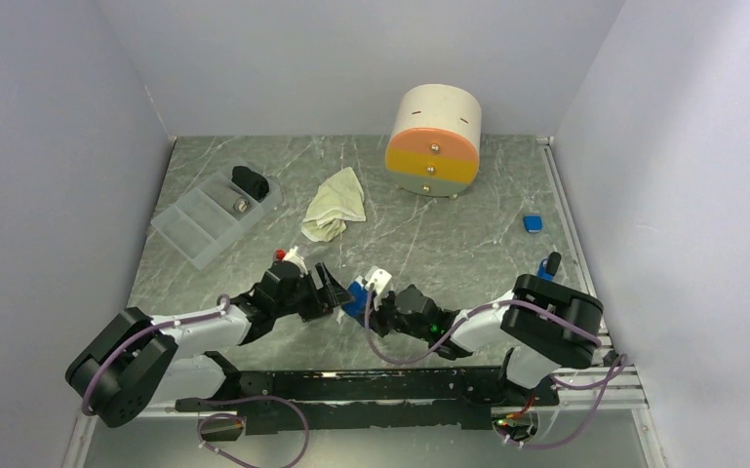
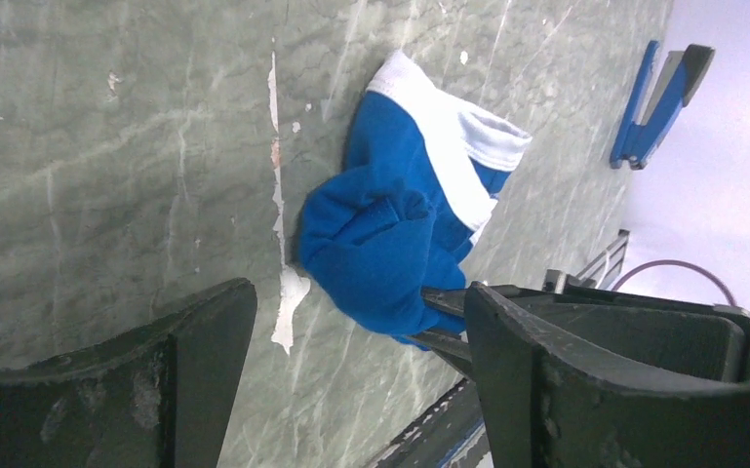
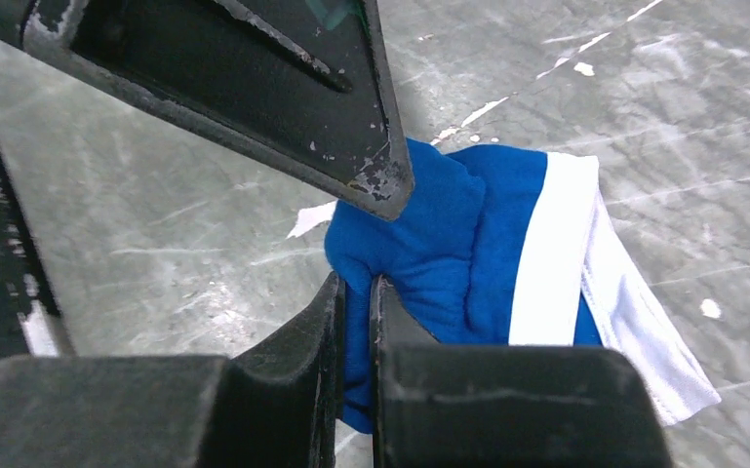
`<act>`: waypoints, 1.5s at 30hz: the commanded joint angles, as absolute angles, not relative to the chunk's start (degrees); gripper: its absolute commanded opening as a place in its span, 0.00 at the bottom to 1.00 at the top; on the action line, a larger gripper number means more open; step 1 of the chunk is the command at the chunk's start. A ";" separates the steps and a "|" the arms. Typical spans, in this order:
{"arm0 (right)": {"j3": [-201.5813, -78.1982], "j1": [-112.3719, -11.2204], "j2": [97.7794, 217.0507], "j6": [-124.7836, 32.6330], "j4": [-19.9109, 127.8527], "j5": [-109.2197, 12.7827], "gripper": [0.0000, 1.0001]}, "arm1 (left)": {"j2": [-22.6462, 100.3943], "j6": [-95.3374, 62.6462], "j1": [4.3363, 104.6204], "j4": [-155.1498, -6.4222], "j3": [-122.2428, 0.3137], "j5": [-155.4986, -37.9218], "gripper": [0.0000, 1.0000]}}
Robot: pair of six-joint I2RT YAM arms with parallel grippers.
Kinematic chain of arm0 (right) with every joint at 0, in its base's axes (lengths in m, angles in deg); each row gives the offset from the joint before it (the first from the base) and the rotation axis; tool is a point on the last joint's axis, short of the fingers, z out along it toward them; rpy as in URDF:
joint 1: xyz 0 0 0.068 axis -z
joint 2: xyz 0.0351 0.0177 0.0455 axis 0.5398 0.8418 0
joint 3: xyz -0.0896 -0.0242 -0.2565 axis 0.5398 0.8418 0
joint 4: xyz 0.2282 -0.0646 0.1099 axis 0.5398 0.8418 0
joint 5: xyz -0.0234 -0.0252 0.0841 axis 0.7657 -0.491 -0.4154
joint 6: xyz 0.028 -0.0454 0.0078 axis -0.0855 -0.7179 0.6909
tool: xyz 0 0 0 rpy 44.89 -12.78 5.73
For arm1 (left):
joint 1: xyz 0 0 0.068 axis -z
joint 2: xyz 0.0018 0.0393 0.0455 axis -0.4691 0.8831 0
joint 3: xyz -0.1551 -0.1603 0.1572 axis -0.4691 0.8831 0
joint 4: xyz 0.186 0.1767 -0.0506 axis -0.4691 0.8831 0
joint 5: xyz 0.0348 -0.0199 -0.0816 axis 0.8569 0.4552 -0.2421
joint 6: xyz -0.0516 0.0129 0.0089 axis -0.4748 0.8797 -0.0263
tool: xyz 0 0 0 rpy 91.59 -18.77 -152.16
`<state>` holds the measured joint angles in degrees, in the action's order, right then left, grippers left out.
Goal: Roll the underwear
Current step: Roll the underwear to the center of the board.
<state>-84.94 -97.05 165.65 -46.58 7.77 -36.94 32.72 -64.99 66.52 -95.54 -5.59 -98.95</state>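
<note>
The royal blue underwear with white trim lies bunched on the marble table between my two grippers; it also shows in the left wrist view and the right wrist view. My right gripper is shut on a fold of its blue cloth at the table surface. My left gripper is open, its jaws wide apart just beside the bundle, holding nothing. The pale cream-yellow underwear lies crumpled farther back, apart from both grippers.
A clear divided tray holding a black rolled bundle stands at the back left. A round drawer cabinet stands at the back. A small blue object and a blue clip-like tool lie at the right.
</note>
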 commanded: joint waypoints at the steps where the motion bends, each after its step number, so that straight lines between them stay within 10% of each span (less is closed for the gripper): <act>1: -81.62 -94.45 167.62 -36.69 -2.93 -48.86 0.05 | 34.50 -66.44 66.80 -97.09 -4.18 -100.25 0.85; 9: -80.89 -92.20 171.98 -33.71 -9.53 -53.94 0.08 | 39.38 -66.88 67.74 -97.96 -6.03 -100.18 0.77; 17: -79.87 -91.57 172.14 -34.85 -12.40 -56.27 0.17 | 42.31 -64.23 68.05 -93.30 -7.50 -99.04 0.28; 21: -83.79 -91.62 167.46 -40.17 0.33 -60.02 0.27 | 40.31 -62.78 68.07 -90.26 -7.95 -97.73 0.19; 31: -87.00 -91.57 145.80 -44.83 21.02 -51.23 0.46 | 39.79 -62.25 68.31 -89.37 -8.97 -98.08 0.13; 33: -85.54 -91.56 142.44 -41.05 20.15 -45.32 0.60 | 39.97 -62.25 68.27 -89.40 -9.13 -98.35 0.12; 35: -85.14 -91.56 142.37 -36.25 21.22 -41.26 0.97 | 40.17 -62.18 68.42 -89.40 -9.27 -98.34 0.12; 45: -92.45 -92.12 149.86 -41.43 27.62 -40.84 0.91 | 40.65 -62.18 68.49 -88.59 -10.12 -97.92 0.11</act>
